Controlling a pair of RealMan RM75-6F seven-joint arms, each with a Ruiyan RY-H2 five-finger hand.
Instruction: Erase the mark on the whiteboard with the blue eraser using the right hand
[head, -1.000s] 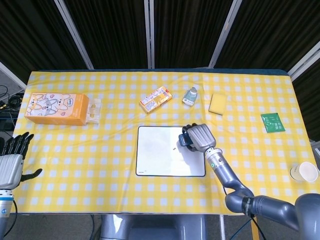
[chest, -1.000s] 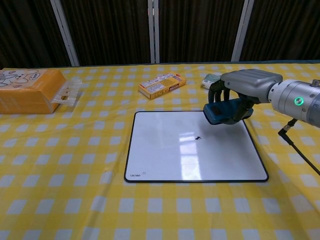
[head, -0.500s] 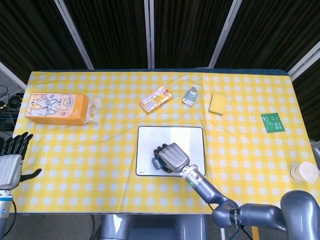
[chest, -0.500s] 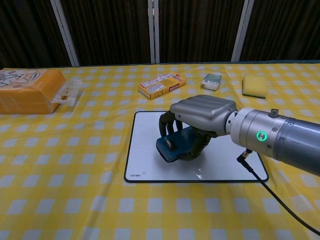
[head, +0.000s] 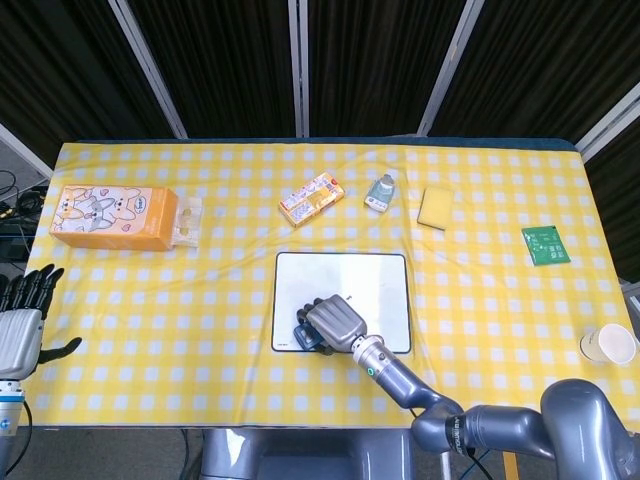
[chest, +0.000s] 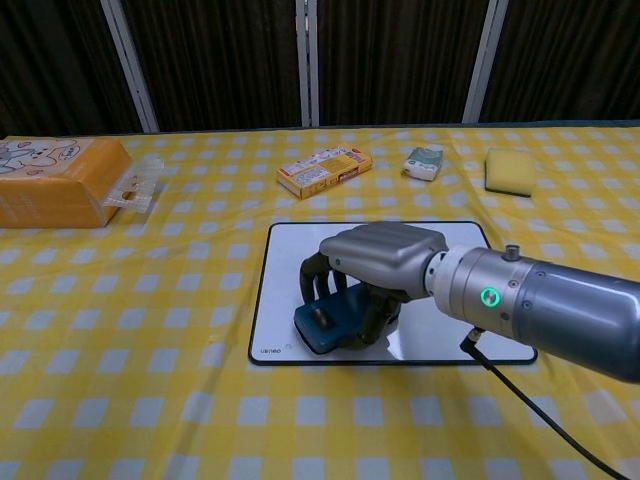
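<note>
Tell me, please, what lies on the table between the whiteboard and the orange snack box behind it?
Nothing: in the head view only bare checked tablecloth separates the whiteboard from the orange snack box.

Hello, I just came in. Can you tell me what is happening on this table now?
The robot's right hand holds a blue eraser low over the near-left part of the whiteboard. In the head view a small dark mark shows on the board beside the hand. The left hand is off the table's left edge, open.
</note>
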